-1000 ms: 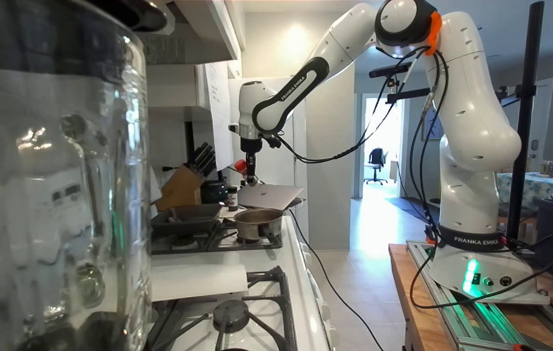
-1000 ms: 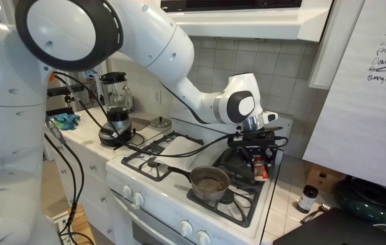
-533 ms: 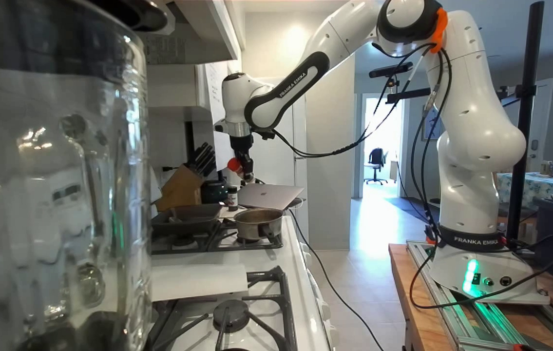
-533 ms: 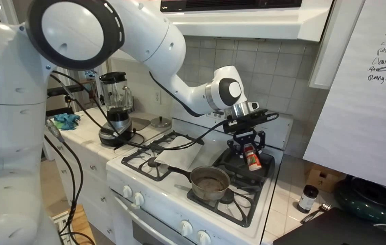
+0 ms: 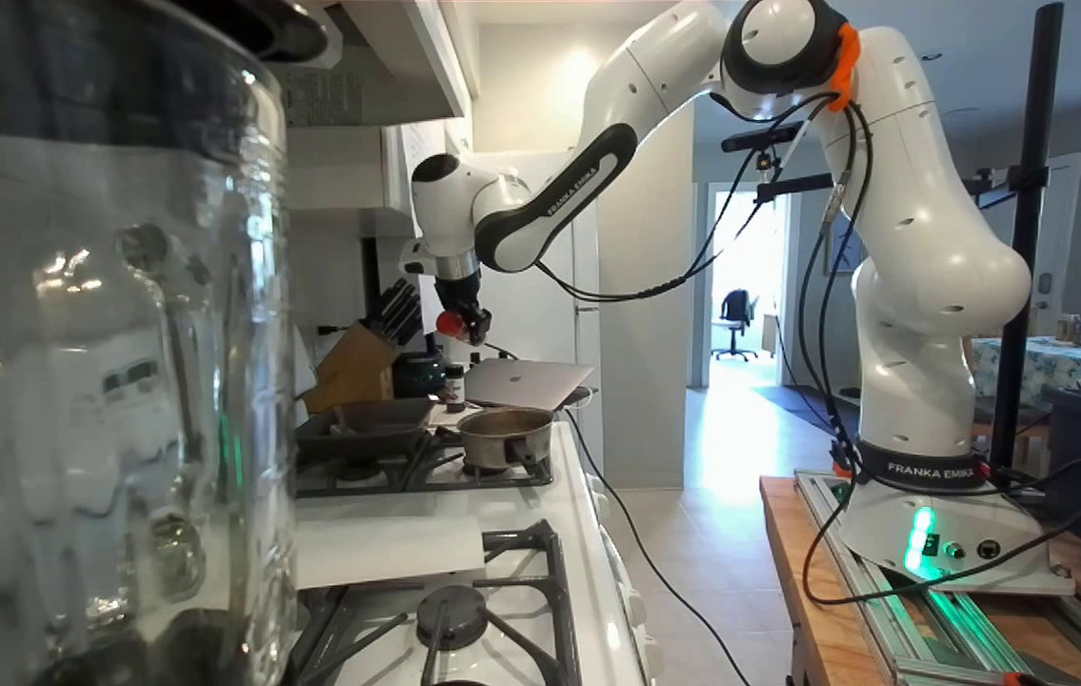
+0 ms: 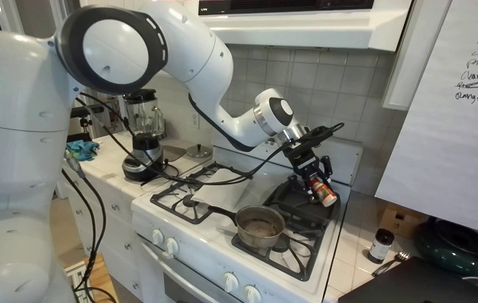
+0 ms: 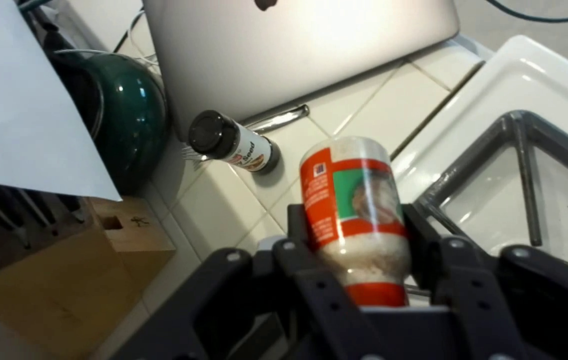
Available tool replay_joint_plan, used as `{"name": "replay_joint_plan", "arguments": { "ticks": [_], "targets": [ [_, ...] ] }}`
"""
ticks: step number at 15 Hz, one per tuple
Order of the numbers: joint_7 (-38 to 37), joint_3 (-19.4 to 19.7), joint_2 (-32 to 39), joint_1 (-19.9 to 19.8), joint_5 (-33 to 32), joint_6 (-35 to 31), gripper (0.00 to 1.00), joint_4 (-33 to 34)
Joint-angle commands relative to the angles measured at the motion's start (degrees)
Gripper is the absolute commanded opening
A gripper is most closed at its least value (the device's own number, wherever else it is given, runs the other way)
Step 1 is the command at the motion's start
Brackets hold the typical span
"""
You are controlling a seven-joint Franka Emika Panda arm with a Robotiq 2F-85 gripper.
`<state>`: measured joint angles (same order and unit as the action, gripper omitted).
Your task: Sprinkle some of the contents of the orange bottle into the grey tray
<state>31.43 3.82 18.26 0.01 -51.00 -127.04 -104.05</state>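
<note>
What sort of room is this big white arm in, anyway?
A kitchen, quite possibly in someone's home: it has a gas stove, a glass-jugged blender and a wooden knife block.

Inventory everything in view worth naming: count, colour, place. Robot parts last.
orange bottle: 1, orange-red and white, tilted in the jaws
grey tray: 1, dark grey, rear of stove
saucepan: 1, dull metal, front of stove
stove: 1, white, beside counter
sheet: 1, white, on stove
laptop: 1, silver, counter
fork: 1, silver, near laptop
capped bottle: 1, black and white, counter
knife block: 1, tan, counter
pot: 1, dark green, near knife block
note: 1, white, hanging above counter
hood: 1, white, above stove
blender: 1, black and silver, across stove from laptop
lid: 1, grey, near blender
cloth: 1, blue-green, near blender
chair: 1, black, background
arm: 1, white, above stove
jaws: one pair, black, closed on orange bottle
</note>
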Motion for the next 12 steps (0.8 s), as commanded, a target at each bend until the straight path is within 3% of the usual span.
{"name": "replay_joint_plan", "arguments": {
  "ticks": [1,8,9,12],
  "targets": [
    [1.12,-0.46,4.5,1.01,-9.5,1.19,0.23,5.28],
    [0.43,-1.16,9.11,3.65,-27.81,0.27,0.23,9.38],
    [0.2,-2.36,7.52,2.16,-23.15,0.5,0.48,7.17],
    [0.2,-2.45,8.28,2.67,-25.82,0.52,0.48,7.84]
  ]
}}
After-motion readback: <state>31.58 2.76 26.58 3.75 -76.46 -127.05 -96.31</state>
